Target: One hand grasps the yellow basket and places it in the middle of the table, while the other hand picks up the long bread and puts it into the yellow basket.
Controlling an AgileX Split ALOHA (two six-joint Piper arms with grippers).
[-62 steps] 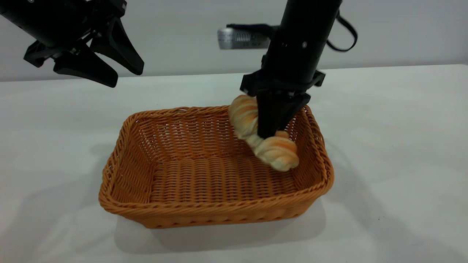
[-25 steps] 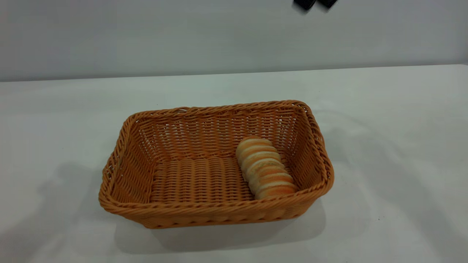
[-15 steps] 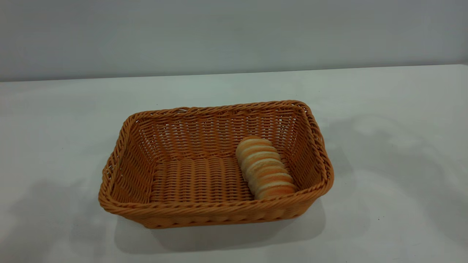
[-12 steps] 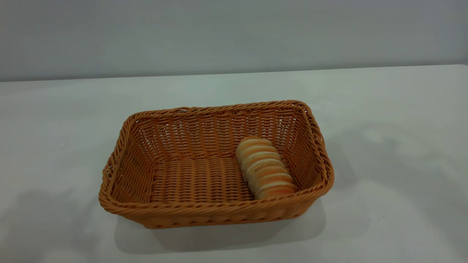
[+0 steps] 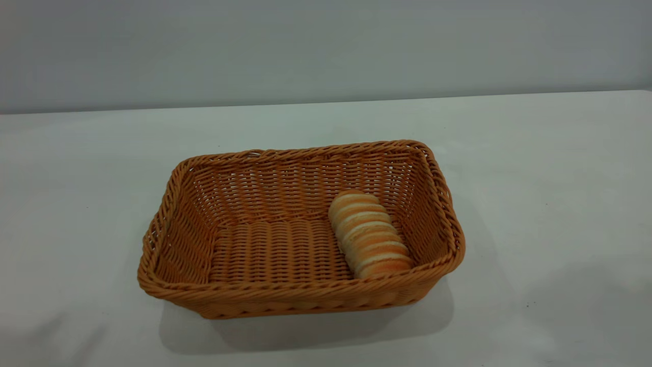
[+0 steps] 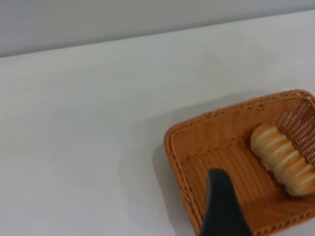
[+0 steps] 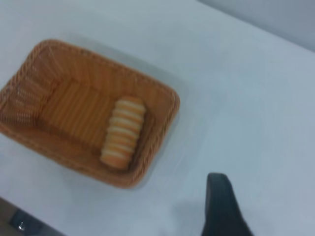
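One wide white counter point(image 5: 550, 168) fills nearly everything I can see, plain and matte, with soft grey shadows lying on it near its front corners. Behind its far edge stands a bare pale grey wall point(image 5: 326, 46). Near the middle of the counter sits the yellow basket point(image 5: 168, 224), a rectangular woven wicker piece with a braided rim and sloping sides, resting flat on its base. The long bread point(image 5: 369, 235) lies inside it on the woven floor, toward the right-hand end, close beside the short side wall, its cream and golden ridges running crosswise.

Neither of my arms shows in the exterior view. My left wrist camera looks down on the basket from above and to one side, and only one dark fingertip of my left gripper point(image 6: 224, 206) reaches into that picture, so I cannot tell whether its fingers are apart or together. My right wrist camera looks down from well above the counter, the basket off to the side; again a single dark fingertip of my right gripper point(image 7: 221, 206) shows, and I cannot tell its state either.
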